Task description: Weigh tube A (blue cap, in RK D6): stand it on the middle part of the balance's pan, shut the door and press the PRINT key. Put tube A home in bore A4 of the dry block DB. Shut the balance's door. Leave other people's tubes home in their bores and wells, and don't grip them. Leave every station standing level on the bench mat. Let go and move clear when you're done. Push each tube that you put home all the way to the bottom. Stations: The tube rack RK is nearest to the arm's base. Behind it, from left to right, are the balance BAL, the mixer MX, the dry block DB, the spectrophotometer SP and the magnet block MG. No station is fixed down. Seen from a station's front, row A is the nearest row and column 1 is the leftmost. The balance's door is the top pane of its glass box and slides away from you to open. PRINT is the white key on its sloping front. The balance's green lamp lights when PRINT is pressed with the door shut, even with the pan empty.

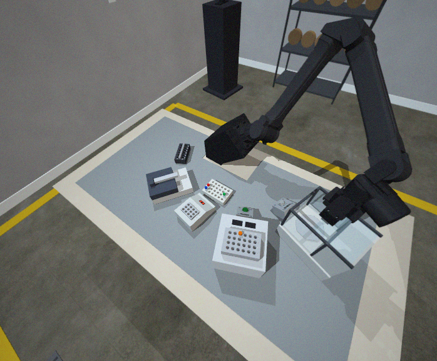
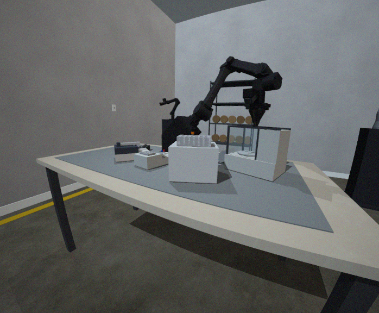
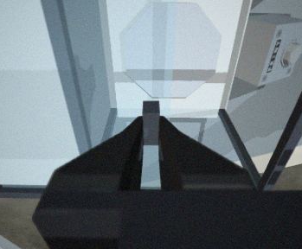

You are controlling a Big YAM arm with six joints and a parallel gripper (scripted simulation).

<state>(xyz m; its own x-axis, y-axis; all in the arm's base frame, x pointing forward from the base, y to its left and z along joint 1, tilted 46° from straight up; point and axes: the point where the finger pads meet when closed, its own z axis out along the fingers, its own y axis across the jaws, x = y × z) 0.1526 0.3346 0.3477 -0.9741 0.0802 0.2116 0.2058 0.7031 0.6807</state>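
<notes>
My gripper [image 1: 329,221] [image 2: 256,124] [image 3: 151,124] is shut on the grey handle [image 3: 151,107] of the balance's top door. It is above the glass box of the balance [image 1: 306,254] [image 2: 250,166]. The door looks partly open, its front edge seeming to cross above the pan [image 3: 144,52] [image 2: 246,153]. The pan is empty. The PRINT key [image 3: 292,54] is on the sloping front; no lit lamp can be made out. Tube A's blue cap [image 1: 206,187] is in the corner of the tube rack [image 1: 230,190], beside a red cap. Small labels are unreadable.
A large white station [image 1: 218,254] [image 2: 193,164] with an orange cap [image 1: 240,233] [image 2: 192,132] stands beside the balance. Farther along are a smaller white station [image 1: 195,221] with a red display, a dark lidded station [image 1: 160,190] and a black block [image 1: 182,153]. The rack also holds a green cap [image 1: 224,193].
</notes>
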